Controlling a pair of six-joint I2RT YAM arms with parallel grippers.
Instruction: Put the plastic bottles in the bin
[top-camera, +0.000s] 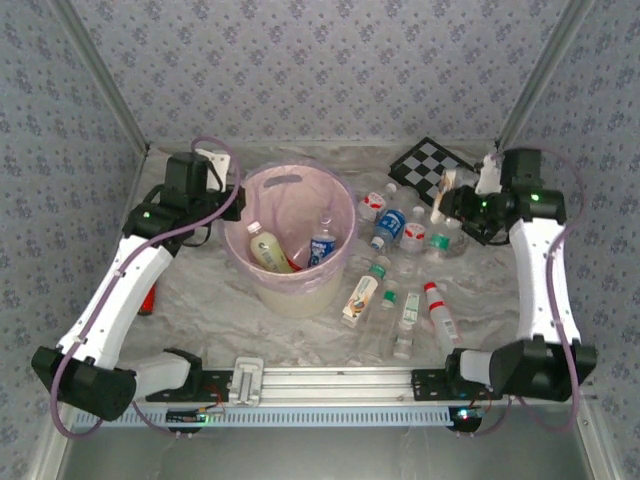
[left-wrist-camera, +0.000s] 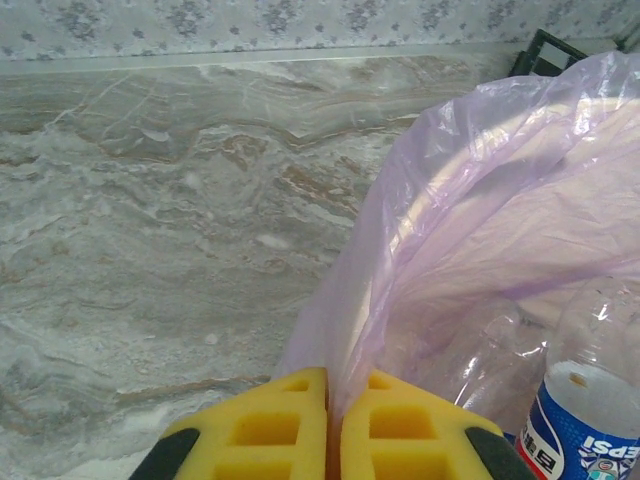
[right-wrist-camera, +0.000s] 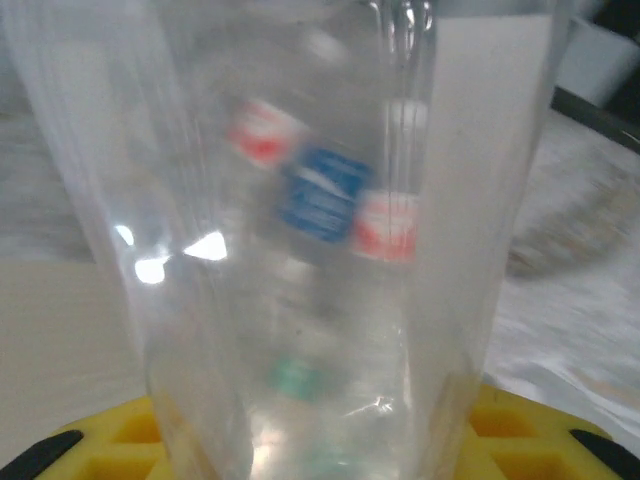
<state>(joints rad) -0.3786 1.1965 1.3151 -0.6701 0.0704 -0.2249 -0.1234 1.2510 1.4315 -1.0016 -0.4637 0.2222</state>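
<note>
Clear plastic bottle (right-wrist-camera: 300, 250) is held between the right pincer's (right-wrist-camera: 320, 440) yellow fingers, well above the small labelled bottles (top-camera: 389, 229) on the marbled surface (top-camera: 200, 290) right of the round cream bin (top-camera: 290, 297), whose translucent pink bag (left-wrist-camera: 480, 200) the left pincer (left-wrist-camera: 333, 425) pinches.

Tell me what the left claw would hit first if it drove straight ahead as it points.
The pink bin bag: the left claw is shut on a fold of it, and that fold rises straight ahead. Beyond lies marble tabletop, though depth is unclear.
</note>
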